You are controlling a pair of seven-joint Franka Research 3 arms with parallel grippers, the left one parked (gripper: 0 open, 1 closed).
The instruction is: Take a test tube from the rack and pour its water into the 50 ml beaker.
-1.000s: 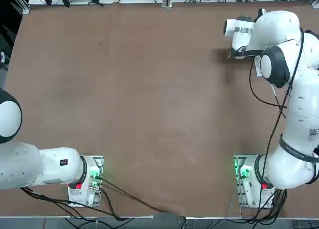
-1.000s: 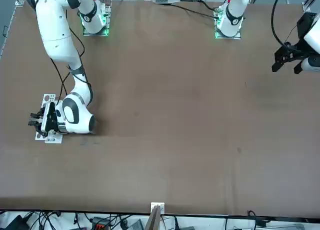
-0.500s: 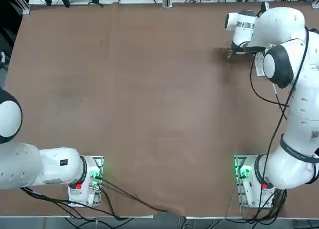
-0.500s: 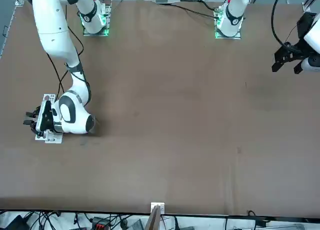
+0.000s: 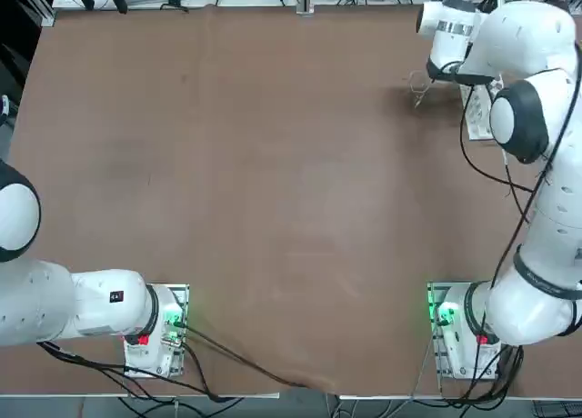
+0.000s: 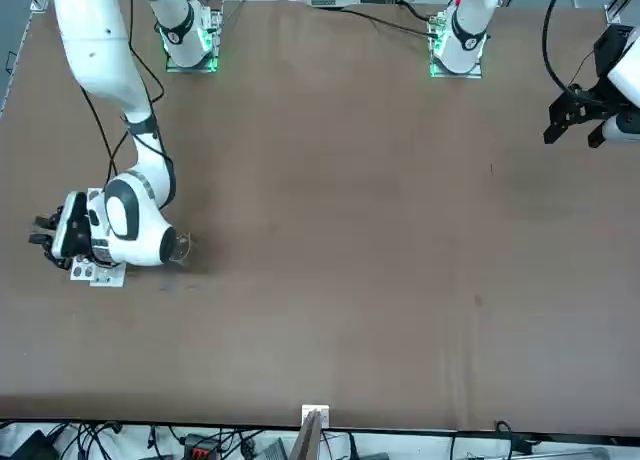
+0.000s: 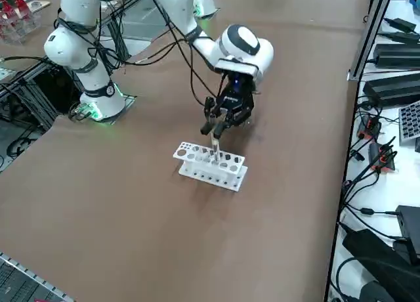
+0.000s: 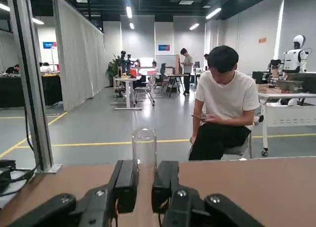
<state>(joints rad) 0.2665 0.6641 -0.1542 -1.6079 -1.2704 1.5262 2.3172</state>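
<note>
The right gripper (image 7: 214,129) hangs just above the white rack (image 7: 210,166), its fingers (image 8: 126,180) pinched on the test tube (image 8: 143,147) — the tube stands upright between them, its lower end near the rack's holes — while the 50 ml beaker (image 6: 179,246) sits on the table (image 5: 273,164) close beside the wrist.

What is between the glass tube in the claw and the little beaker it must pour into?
Nothing visible stands in the way. The right claw holds the test tube upright over the rack. The 50 ml beaker stands close beside the rack on the bare table, with only open air between them.
</note>
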